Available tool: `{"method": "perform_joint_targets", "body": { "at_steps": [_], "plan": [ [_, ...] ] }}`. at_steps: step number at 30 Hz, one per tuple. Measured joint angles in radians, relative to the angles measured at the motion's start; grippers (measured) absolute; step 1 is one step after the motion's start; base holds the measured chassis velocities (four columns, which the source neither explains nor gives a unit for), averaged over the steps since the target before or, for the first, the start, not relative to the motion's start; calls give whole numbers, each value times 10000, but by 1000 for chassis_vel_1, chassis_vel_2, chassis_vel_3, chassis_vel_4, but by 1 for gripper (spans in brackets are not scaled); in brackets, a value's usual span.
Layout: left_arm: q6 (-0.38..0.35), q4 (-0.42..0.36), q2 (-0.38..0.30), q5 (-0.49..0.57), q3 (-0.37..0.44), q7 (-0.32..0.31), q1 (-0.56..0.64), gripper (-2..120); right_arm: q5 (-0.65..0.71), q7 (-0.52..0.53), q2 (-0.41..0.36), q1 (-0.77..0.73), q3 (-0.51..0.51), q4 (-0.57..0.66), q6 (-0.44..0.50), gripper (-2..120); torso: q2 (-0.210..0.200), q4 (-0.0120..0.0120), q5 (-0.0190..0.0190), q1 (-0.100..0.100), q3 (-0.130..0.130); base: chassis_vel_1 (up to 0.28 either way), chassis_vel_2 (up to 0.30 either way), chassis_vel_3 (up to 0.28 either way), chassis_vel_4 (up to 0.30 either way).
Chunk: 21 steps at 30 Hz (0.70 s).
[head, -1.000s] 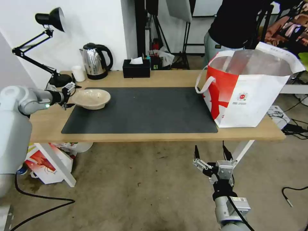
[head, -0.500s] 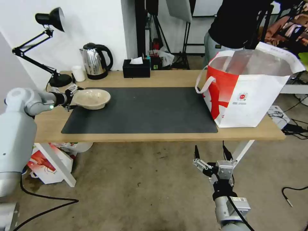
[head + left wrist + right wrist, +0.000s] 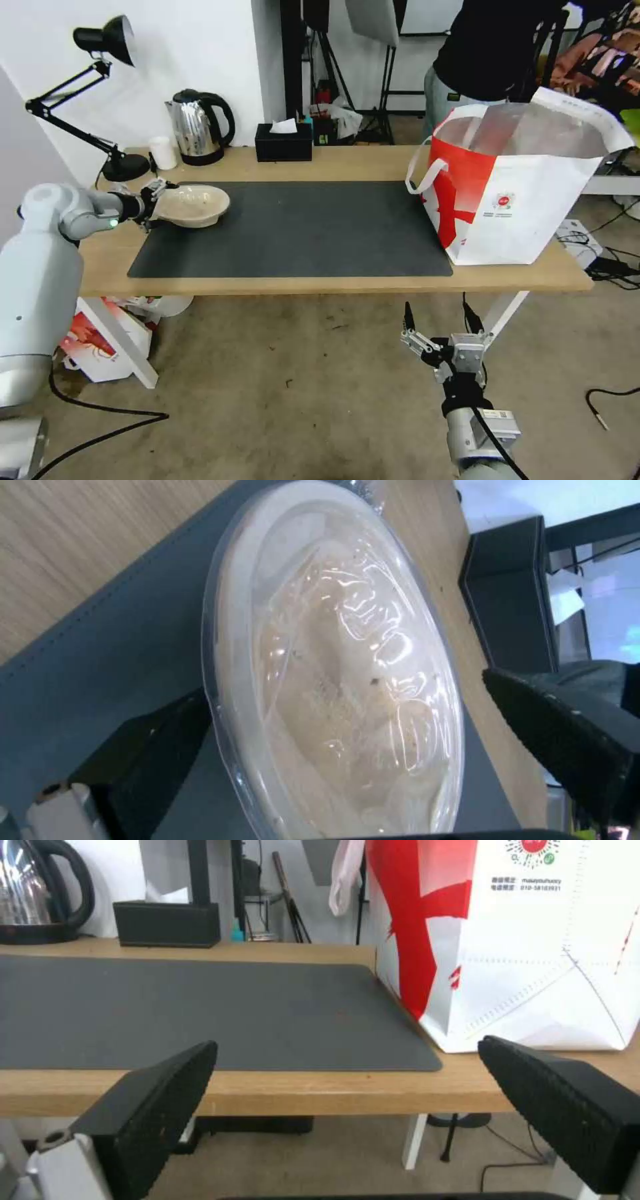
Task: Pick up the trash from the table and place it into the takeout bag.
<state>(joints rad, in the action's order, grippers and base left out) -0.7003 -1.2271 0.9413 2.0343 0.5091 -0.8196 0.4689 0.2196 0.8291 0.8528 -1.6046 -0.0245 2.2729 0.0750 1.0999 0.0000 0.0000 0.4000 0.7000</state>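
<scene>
While spread jaws straddle its rim, the shallow beige bowl (image 3: 333, 680) looks glossy, seemingly film-lined.

Tabletop (image 3: 347, 285): light wood
Mat (image 3: 300, 230): dark grey; carries beige bowl (image 3: 192, 205)
Right end: takeout bag (image 3: 517, 180)
Rear edge: lamp (image 3: 100, 100), white cup (image 3: 163, 153), kettle (image 3: 197, 127), tissue box (image 3: 283, 142)

takeout bag (image 3: 533, 965), small print "010-58103931"
</scene>
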Motion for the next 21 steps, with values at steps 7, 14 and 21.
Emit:
{"method": "perform_joint_targets", "body": {
  "at_steps": [7,14,21],
  "plan": [
    [-5,15,-1,-5,-27,1,-34,80,0,0,0,0,0,0,0,100,2,0,0,0,0,0,0,0,0],
    [-44,84,21,-9,-45,4,-81,57,0,0,0,0,0,0,0,100,2,0,0,0,0,0,0,0,0],
    [-69,108,59,-110,-47,59,-58,34,0,0,0,0,0,0,0,100,2,0,0,0,0,0,0,0,0]
  ]
}}
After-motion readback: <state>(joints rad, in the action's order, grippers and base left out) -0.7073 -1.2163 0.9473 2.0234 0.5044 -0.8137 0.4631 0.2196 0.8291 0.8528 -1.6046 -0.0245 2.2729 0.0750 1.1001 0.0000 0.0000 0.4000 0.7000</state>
